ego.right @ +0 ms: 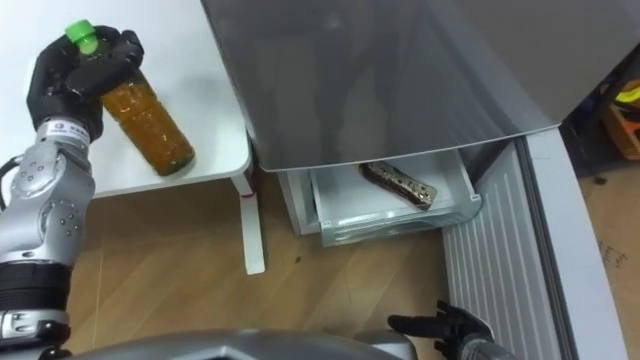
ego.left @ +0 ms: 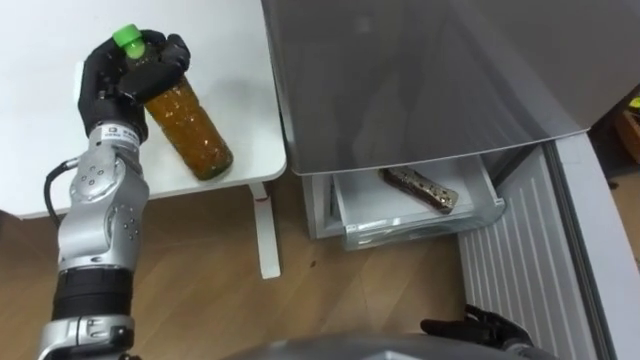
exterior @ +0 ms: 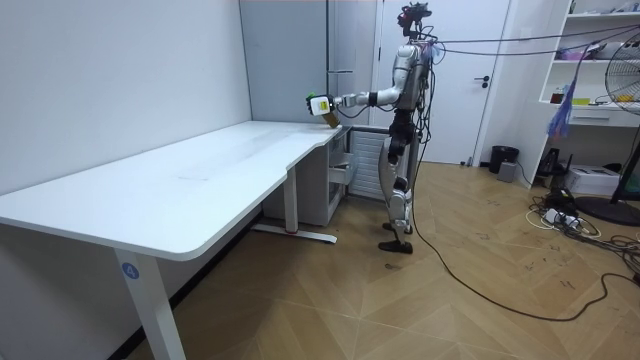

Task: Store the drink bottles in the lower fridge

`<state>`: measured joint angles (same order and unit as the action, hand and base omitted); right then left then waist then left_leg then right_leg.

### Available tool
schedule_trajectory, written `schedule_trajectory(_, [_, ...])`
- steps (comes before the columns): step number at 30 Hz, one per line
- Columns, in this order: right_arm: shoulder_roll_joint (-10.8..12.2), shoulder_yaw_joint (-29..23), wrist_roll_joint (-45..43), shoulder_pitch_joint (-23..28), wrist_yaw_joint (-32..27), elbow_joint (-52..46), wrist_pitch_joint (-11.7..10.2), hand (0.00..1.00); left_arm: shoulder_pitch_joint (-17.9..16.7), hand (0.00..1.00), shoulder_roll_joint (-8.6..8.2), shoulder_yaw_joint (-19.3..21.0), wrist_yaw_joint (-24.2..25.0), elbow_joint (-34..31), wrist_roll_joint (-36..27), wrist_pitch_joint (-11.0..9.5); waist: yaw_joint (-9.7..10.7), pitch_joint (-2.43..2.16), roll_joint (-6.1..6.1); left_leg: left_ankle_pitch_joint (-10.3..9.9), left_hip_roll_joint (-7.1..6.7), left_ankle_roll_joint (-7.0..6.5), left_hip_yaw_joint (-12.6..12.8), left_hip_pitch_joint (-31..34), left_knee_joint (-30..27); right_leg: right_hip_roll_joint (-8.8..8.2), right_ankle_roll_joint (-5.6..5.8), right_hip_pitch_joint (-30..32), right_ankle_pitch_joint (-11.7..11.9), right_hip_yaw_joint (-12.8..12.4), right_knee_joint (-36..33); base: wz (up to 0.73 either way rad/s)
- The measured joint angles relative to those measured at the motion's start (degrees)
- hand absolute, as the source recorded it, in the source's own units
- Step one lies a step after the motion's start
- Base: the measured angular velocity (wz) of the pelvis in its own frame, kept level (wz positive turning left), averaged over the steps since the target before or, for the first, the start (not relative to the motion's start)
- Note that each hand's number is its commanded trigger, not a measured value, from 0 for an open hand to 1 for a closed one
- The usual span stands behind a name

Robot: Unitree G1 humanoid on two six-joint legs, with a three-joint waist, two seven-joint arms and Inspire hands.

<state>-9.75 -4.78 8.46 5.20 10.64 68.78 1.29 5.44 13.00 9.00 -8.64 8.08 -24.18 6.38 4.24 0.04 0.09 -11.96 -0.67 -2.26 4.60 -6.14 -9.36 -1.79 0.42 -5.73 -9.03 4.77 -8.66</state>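
Left eye view: left hand (ego.left: 110, 80) gripping bottle (ego.left: 195, 130) by its neck, over bench (ego.left: 40, 160).
Axis: tilting, base pointing right toward open drawer (ego.left: 400, 232).
Right hand (ego.left: 480, 328): hanging low, fingers loose, empty.

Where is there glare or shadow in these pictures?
Left eye view: the grey fridge top carries a pale, diffuse sheen, no hard glare; the amber bottle in the left hand lets light through. Room view: the white table is evenly lit, soft shadow beneath it on the wooden floor.
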Motion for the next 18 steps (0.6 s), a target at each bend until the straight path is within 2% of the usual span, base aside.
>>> schedule_trajectory(6, [-0.1,2.0,0.3,-0.6,-0.7,-0.1,-0.4,0.0,-0.1,1.0,-0.6,-0.4,-0.8,-1.8,-0.4,0.0,-1.0,-0.01,-0.01,0.0,0.05,0.0,-0.1,-0.4,-0.1,-0.01,0.0,-0.5,0.0,0.1,0.0,0.0])
schedule_trajectory(10, [0.0,6.1,-0.1,-1.3,-0.4,-1.6,0.1,0.0,-0.2,1.0,-1.41,-2.0,-0.8,-3.2,-2.4,0.0,-2.0,0.08,0.15,0.0,0.27,-0.02,-0.1,0.2,-0.2,0.0,0.0,-0.2,0.0,0.2,-0.1,0.01])
schedule_trajectory(12, [0.1,7.2,-0.9,-1.4,-0.1,-3.3,0.6,0.0,-0.4,1.0,-2.05,-3.1,-0.8,-5.0,-2.6,0.0,-2.8,0.1,0.23,0.0,0.28,-0.03,-0.1,0.4,-0.3,-0.01,-0.02,-0.1,0.0,0.3,-0.2,0.04])
schedule_trajectory(14, [0.7,9.1,-3.8,-1.5,0.6,-5.8,1.3,0.0,-0.5,1.0,-3.69,-3.6,-0.8,-6.9,-2.7,0.0,-3.6,0.04,0.35,0.0,0.26,-0.02,-0.2,0.4,-0.3,-0.04,-0.02,-0.2,0.0,0.6,-0.2,0.05])
schedule_trajectory(18, [1.6,12.7,-4.9,-1.7,2.6,-8.5,1.3,0.0,-0.5,1.0,-4.35,-5.4,-0.7,-7.5,-3.3,0.0,-4.7,0.03,0.39,0.0,0.27,-0.02,-0.3,0.4,-0.4,-0.08,-0.02,-0.3,0.0,0.8,-0.2,0.02])
